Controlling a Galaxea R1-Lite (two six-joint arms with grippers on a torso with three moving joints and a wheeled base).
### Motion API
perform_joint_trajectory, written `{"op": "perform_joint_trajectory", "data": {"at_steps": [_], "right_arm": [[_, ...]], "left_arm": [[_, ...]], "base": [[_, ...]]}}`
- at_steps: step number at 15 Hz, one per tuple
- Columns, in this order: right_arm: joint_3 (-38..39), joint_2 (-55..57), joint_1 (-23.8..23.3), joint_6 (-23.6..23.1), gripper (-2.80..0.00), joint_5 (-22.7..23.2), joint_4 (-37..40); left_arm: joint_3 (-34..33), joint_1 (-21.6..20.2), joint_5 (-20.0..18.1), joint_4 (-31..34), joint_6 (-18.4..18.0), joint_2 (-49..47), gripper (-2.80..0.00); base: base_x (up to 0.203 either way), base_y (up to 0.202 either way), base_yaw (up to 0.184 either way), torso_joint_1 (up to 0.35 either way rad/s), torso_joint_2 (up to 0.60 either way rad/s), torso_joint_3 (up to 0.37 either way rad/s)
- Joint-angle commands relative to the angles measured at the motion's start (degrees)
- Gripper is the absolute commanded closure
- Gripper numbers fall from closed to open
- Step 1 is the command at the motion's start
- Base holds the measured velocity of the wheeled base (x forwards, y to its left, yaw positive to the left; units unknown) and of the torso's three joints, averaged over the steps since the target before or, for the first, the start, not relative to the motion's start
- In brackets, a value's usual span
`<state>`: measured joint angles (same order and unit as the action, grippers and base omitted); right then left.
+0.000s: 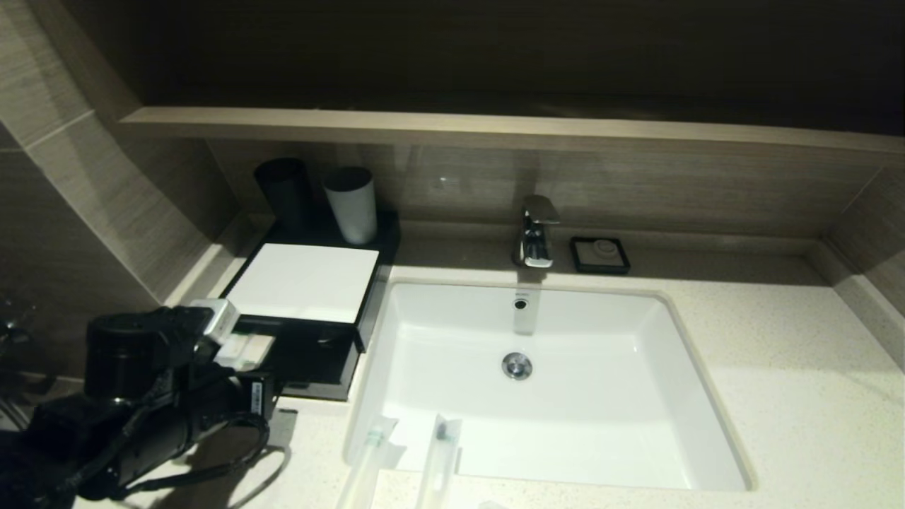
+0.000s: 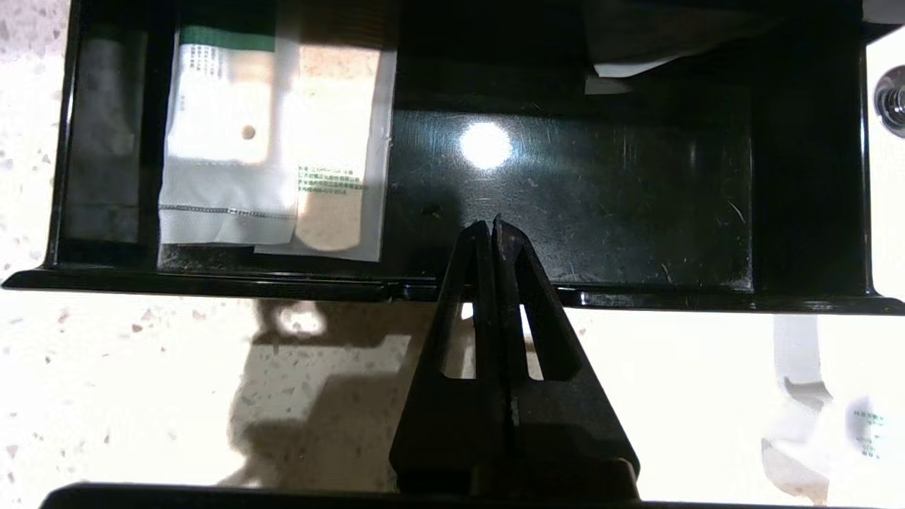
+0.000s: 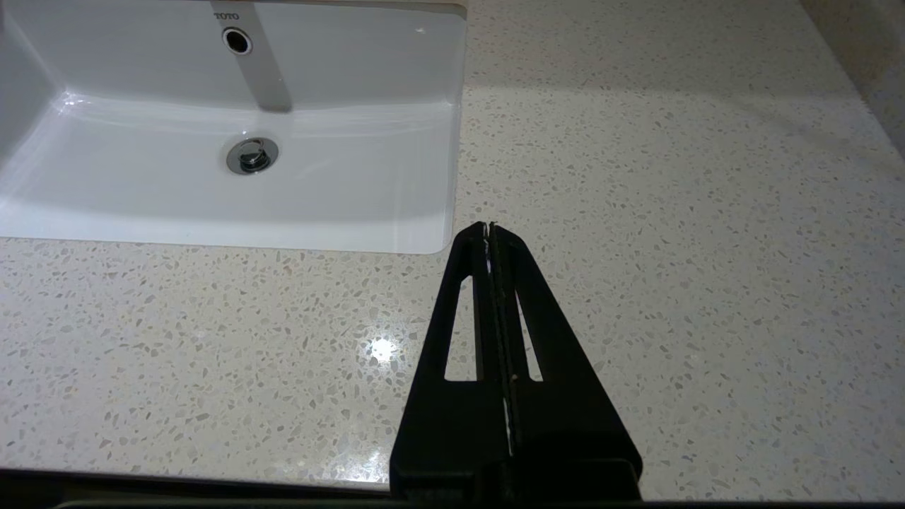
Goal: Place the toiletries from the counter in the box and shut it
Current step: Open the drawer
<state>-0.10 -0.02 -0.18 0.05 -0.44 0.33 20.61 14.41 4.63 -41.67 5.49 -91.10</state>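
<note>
Left gripper (image 2: 493, 225) pressed closed over the open drawer (image 2: 565, 191)

Nothing is held between its fingers; flat white packets (image 2: 233, 148) are seen inside. The right gripper (image 3: 489, 227) is closed, empty, above the counter (image 3: 672, 212).

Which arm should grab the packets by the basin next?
Left, probably. Its pincer hangs shut at the open drawer; the packets lie just beside it. The right pincer is across the basin.
</note>
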Motion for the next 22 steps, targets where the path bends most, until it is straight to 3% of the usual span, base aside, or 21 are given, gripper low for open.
{"op": "perform_joint_trajectory", "data": {"at_steps": [1,14,22], "right_arm": [[0.0,-0.1,0.0,0.0,0.0,0.0,0.0],[0.0,0.0,0.0,0.0,0.0,0.0,0.0],[0.0,-0.1,0.0,0.0,0.0,0.0,0.0]], "left_arm": [[-1.4,0.0,0.0,-0.3,0.1,1.4,0.0],[-5.6,0.4,-0.1,-0.1,0.1,6.0,0.0],[-4.2,0.4,-0.1,5.6,0.1,12.0,0.0]], "base": [[0.0,0.0,0.0,0.0,0.0,0.0],[0.0,0.0,0.0,0.0,0.0,0.0],[0.0,0.0,0.0,0.0,0.0,0.0]]}}
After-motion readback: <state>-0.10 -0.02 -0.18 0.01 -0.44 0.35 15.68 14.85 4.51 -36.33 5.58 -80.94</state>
